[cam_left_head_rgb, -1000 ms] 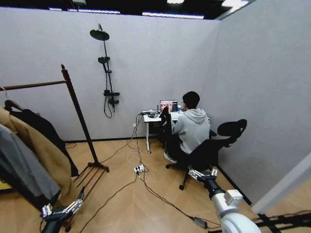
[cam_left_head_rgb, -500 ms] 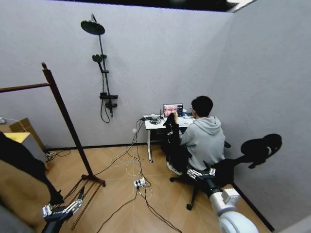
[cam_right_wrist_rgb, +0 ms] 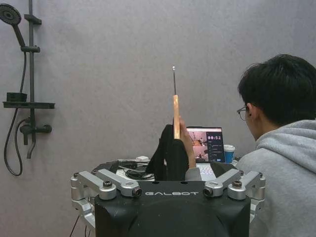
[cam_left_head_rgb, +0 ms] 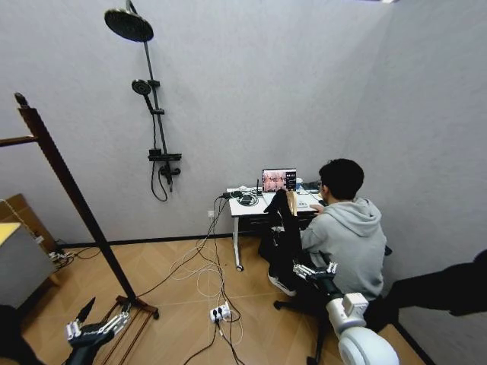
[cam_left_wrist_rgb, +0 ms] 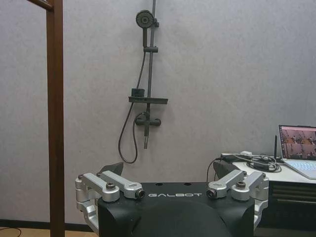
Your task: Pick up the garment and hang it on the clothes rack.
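Black and limp, the garment [cam_left_head_rgb: 284, 228] hangs from a light wooden hanger [cam_right_wrist_rgb: 176, 116] with a thin metal hook pointing straight up, held up edge-on by a person's hand [cam_right_wrist_rgb: 186, 142] at the near edge of a white worktop [cam_left_head_rgb: 245, 205]. The fabric drapes down below that edge, in front of the seated person in a grey hoodie. In the right wrist view the hanger stands upright and the dark cloth falls in a narrow fold beneath it.

Over on the left side of the room, the clothes rack [cam_left_head_rgb: 70, 190] shows one dark-brown post with a ball finial, leaning across the head view, its base on the wooden floor [cam_left_head_rgb: 175, 304]. The garment is well apart from it.

Both arms sit low. The left pincer [cam_left_head_rgb: 96, 329] hovers near the rack's base, fingers spread and holding nothing. The right pincer [cam_left_head_rgb: 315, 271] hangs just behind the seated person, likewise spread wide and empty.

Around them: grey walls, a black shower fitting [cam_left_head_rgb: 148, 99] on the back wall, a laptop [cam_left_head_rgb: 279, 180] on the worktop, cables and a power strip [cam_left_head_rgb: 220, 311] on the floor.
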Motion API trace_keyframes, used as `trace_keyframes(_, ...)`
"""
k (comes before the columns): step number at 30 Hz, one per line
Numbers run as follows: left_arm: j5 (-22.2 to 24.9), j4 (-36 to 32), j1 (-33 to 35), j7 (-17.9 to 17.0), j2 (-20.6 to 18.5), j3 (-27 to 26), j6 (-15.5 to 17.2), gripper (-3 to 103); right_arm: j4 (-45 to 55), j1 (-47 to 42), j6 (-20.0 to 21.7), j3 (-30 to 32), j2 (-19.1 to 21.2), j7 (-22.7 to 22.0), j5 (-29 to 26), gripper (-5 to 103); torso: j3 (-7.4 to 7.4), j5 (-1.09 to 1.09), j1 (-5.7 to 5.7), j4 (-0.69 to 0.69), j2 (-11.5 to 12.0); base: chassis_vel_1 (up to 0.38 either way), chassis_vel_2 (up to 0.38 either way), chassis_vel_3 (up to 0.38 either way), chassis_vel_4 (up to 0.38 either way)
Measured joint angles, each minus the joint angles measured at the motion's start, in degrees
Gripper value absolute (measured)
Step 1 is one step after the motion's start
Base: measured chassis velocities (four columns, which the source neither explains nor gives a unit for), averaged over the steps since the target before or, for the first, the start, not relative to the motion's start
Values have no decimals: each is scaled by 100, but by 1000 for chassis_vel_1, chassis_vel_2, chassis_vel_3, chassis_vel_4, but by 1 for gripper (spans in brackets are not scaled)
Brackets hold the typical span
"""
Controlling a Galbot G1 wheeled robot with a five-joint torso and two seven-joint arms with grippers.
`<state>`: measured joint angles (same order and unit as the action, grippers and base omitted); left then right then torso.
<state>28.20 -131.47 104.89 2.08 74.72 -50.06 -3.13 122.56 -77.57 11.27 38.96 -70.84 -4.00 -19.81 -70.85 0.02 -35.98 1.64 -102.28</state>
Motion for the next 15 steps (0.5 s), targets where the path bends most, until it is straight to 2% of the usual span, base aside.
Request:
trace_keyframes(1, 0, 0, 0, 0, 0, 0, 0, 100, 0, 0, 0, 0, 0, 0, 0, 100, 0, 0, 0, 0, 0, -32, 92, 12, -9)
trace_keyframes(3, 0, 0, 2, 1, 1, 0, 0, 100, -359, 579, 165, 140, 430, -12, -446, 100, 2, 0, 9, 1, -3, 39, -28, 10, 41)
trace_keyframes(4, 0, 0, 2, 1, 1, 0, 0, 100, -359, 579, 165, 140, 430, -12, -446, 100, 2, 0, 9, 1, -3, 61, -56, -30, 41)
trace_keyframes(6, 0, 0, 2, 1, 1, -1, 0, 100, -893, 1218, 269, 101, 997, 22, -975, 100, 3, -2, 13, 0, -6, 68, -76, -62, 63)
trace_keyframes(8, 0, 0, 2, 1, 0, 0, 0, 100, -1067, 1393, 262, 39, 1123, 61, -1117, 100, 4, -4, 13, 1, -7, 74, -34, -49, 68)
trace_keyframes(9, 0, 0, 2, -1, 1, 0, 0, 100, -1582, 1839, 173, -185, 1408, 195, -1435, 100, 3, 1, 13, 1, -6, 0, 0, 0, 0)
trace_keyframes(13, 0, 0, 1, 6, 0, 0, 0, 100, -2269, 2451, 50, -521, 1649, 365, -1573, 100, 2, -1, 9, 0, -4, 0, 0, 0, 0)
trace_keyframes(15, 0, 0, 2, 1, 1, 0, 0, 100, -2925, 3137, -17, -826, 1820, 621, -1594, 100, -1, 3, 2, 0, 0, 0, 0, 0, 0)
